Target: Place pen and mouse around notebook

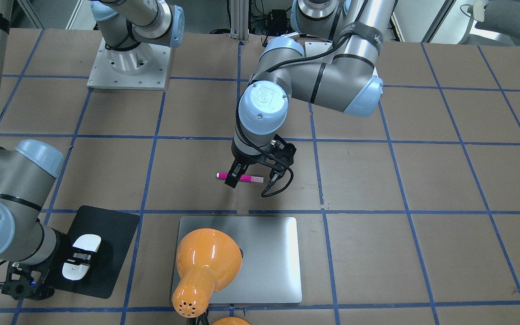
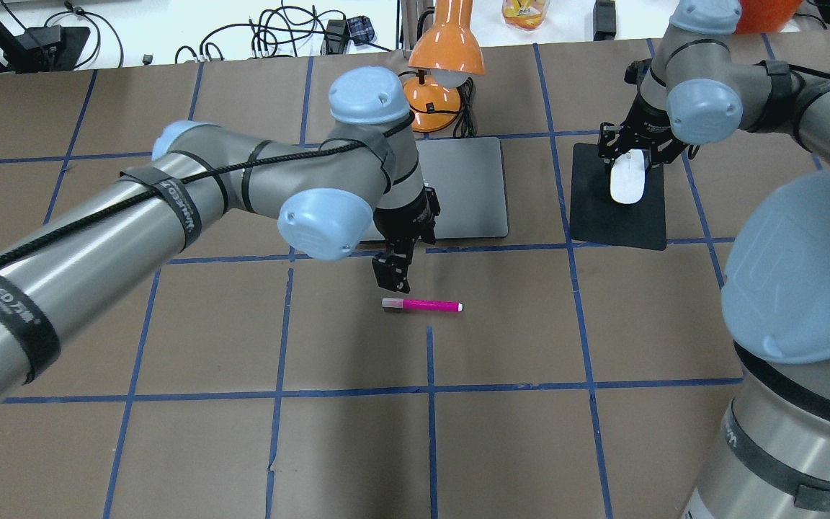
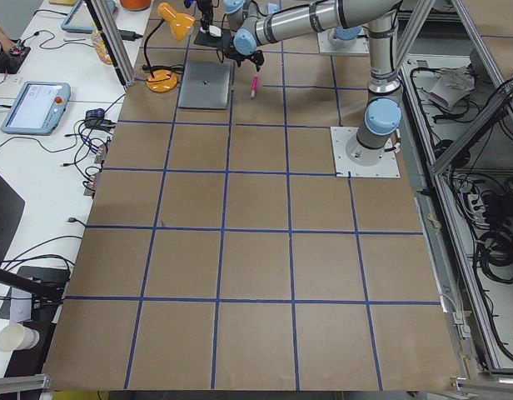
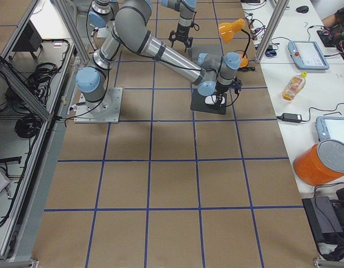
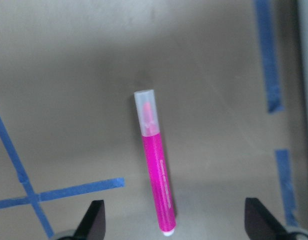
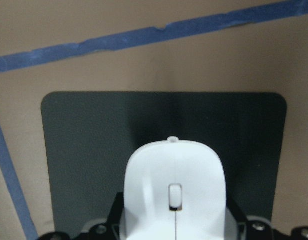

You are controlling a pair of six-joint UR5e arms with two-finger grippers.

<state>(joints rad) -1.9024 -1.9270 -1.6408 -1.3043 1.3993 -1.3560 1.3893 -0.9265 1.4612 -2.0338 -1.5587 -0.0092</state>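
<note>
Orange lamp (image 1: 206, 262) at btm ctr of the front view, and its shade hides the lower-left part of the notebook (image 1: 269, 257) from you there. The notebook is flat, silver-grey, w/ rounded corners. Black mat (image 1: 111, 234) is just beside it, at lower left of the frame.

Pen (image 2: 422, 305) lies flat on the brown surface (image 1: 422, 180), mid-frame in the overhead view. It's bright pink w/ a pale clear cap and sits apart from the notebook.

Mouse (image 1: 87, 243) is white and oval w/ a thin ctr line, over the mat. Can't tell if it's touching.

L arm is bent at the elbow, wrist pointing straight down. Left end effector (image 2: 390, 272) hangs over the pen, fingers spread wide, not on it.

R arm reaches low over the mat. Right end effector (image 1: 81, 257) is pinching the mouse at its sides.
</note>
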